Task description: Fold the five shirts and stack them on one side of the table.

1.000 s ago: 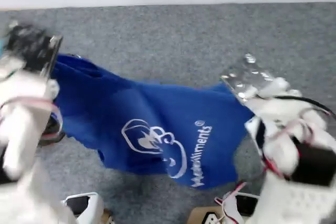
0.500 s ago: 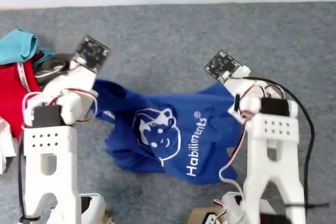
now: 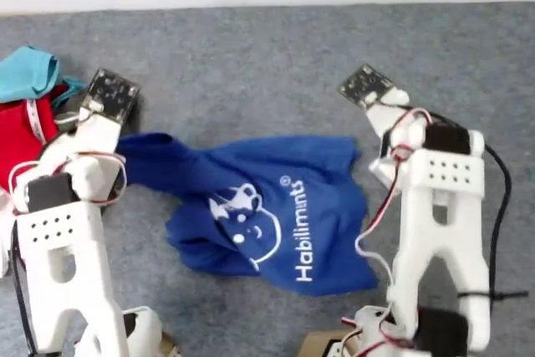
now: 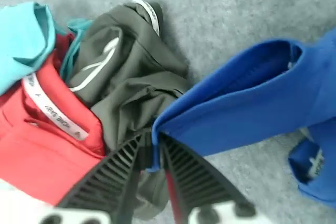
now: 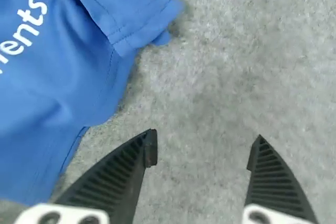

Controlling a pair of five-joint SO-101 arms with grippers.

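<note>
A blue shirt [image 3: 267, 206] with white print lies crumpled in the middle of the grey table, its print facing up. My left gripper [image 4: 157, 142] is shut on one corner of the blue shirt [image 4: 247, 98], pulled toward the left side. The left arm [image 3: 67, 198] stands at the table's left. My right gripper [image 5: 202, 156] is open over bare carpet, just beside the blue shirt's [image 5: 68, 61] hem and not touching it. The right arm [image 3: 435, 198] stands to the right of the shirt.
A heap of other shirts sits at the left edge: a red one [image 3: 21, 140] [image 4: 37, 135], a teal one [image 3: 29, 73] [image 4: 21, 40] and a dark olive one [image 4: 126, 77]. The grey carpet [image 3: 276, 64] runs bare along the back and right.
The right gripper has let go of the blue shirt, which dropped onto the table. The left gripper has lowered its corner toward the table.
</note>
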